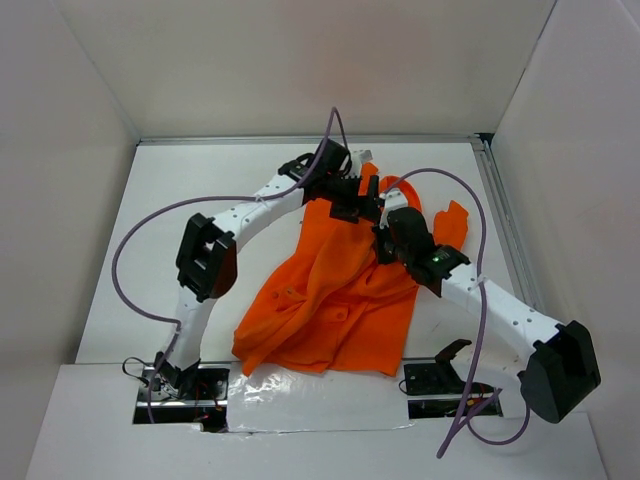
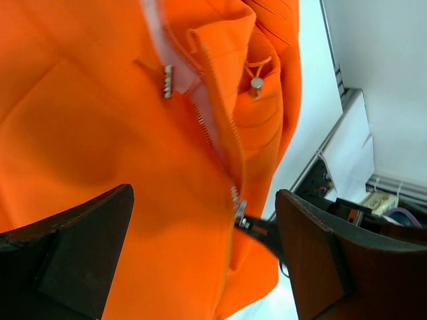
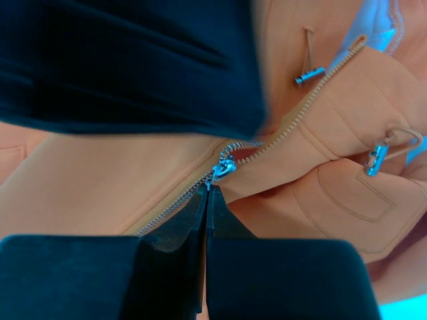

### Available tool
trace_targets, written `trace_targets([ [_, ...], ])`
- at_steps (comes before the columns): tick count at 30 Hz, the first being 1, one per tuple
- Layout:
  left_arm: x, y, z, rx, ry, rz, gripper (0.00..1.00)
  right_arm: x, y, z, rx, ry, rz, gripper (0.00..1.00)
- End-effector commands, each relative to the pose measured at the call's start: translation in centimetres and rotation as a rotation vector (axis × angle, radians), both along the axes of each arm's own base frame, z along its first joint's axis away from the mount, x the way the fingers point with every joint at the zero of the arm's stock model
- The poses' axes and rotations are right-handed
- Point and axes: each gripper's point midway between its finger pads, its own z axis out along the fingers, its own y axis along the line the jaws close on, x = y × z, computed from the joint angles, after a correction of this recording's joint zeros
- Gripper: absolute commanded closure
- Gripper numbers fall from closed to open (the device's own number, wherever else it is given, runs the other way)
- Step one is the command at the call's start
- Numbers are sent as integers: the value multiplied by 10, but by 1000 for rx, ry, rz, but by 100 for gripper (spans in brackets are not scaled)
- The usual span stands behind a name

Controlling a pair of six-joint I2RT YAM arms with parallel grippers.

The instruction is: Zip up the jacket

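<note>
The orange jacket lies crumpled in the middle of the table, its collar end raised between both arms. Its silver zipper is closed below the slider and open above it. My right gripper is shut on the slider's small pull tab; it also shows in the top view. In the left wrist view the slider sits with the right gripper's black tip on it. My left gripper is wide open over the jacket front, near the collar in the top view.
Silver toggles sit beside the open zipper teeth. A metal rail runs along the table's right edge. Purple cables loop off both arms. A clear plastic sheet lies at the near edge. White walls enclose the table.
</note>
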Motion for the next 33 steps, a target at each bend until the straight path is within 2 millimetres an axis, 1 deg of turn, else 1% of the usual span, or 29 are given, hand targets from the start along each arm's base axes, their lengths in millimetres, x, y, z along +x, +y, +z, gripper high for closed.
trace_targets([
  [1, -2, -18, 13, -56, -19, -82, 1, 2, 16, 16, 53, -70, 64, 100],
  [2, -5, -26, 2, -49, -8, -101, 1, 2, 16, 13, 45, -62, 65, 100],
  [3, -7, -29, -1, -46, -9, -113, 1, 3, 16, 14, 42, -64, 60, 100],
  [4, -8, -37, -1, -37, -25, -117, 1, 3, 14, 11, 33, -52, 48, 100],
  [5, -8, -39, -12, -15, -13, -116, 1, 3, 14, 12, 32, -55, 46, 100],
  [6, -9, -39, -16, 5, -7, -111, 2, 5, 11, 12, 27, -59, 24, 100],
  [8, -11, -37, -25, 21, 13, -112, 9, 6, 9, 14, 29, -65, 12, 100],
  [9, -14, -34, -34, 30, 34, -114, 20, 7, 7, 15, 28, -72, -2, 100],
  [10, -16, -34, -32, 15, 35, -124, 28, 7, 7, 18, 32, -77, -2, 100],
  [11, -18, -33, -35, 13, 39, -133, 37, 7, 7, 17, 34, -73, -1, 100],
  [12, -22, -32, -40, 12, 47, -145, 58, 7, 8, 19, 38, -75, -3, 100],
  [13, -23, -33, -37, -3, 41, -154, 75, 6, 9, 17, 32, -67, 4, 100],
  [14, -25, -35, -36, -13, 47, -157, 90, 7, 10, 17, 32, -65, 4, 100],
  [15, -25, -35, -36, -14, 47, -153, 100, 7, 12, 14, 30, -53, 9, 100],
  [17, -20, -37, -32, -16, 17, -133, 100, 3, 17, 11, 22, -35, 22, 100],
  [18, -18, -36, -31, -15, 12, -123, 100, -2, 21, 4, 19, -6, 48, 100],
  [19, -14, -37, -24, -27, -15, -113, 100, -7, 27, 2, 17, 4, 71, 100],
  [20, -10, -38, -17, -38, -37, -111, 100, -9, 29, -1, 15, 14, 70, 100],
  [22, -1, -37, -8, -43, -65, -94, 100, -19, 39, -10, 39, 64, 97, 100],
  [23, 6, -37, 1, -50, -89, -78, 100, -25, 46, -13, 55, 85, 124, 100],
  [24, 9, -38, 2, -47, -95, -70, 100, -32, 51, -19, 72, 114, 142, 100],
  [26, 17, -37, 12, -58, -114, -60, 100, -45, 64, -23, 97, 146, 190, 100],
  [28, 18, -37, 13, -64, -117, -67, 100, -52, 71, -25, 109, 161, 208, 100],
  [29, 18, -36, 17, -71, -124, -68, 100, -54, 73, -26, 105, 172, 204, 100],
  [31, 15, -36, 15, -69, -125, -82, 100, -50, 68, -26, 91, 156, 152, 100],
  [32, 13, -34, 18, -71, -125, -85, 100, -46, 64, -23, 84, 143, 125, 100],
  [33, 11, -33, 18, -68, -126, -91, 94, -41, 61, -19, 80, 127, 95, 100],
])
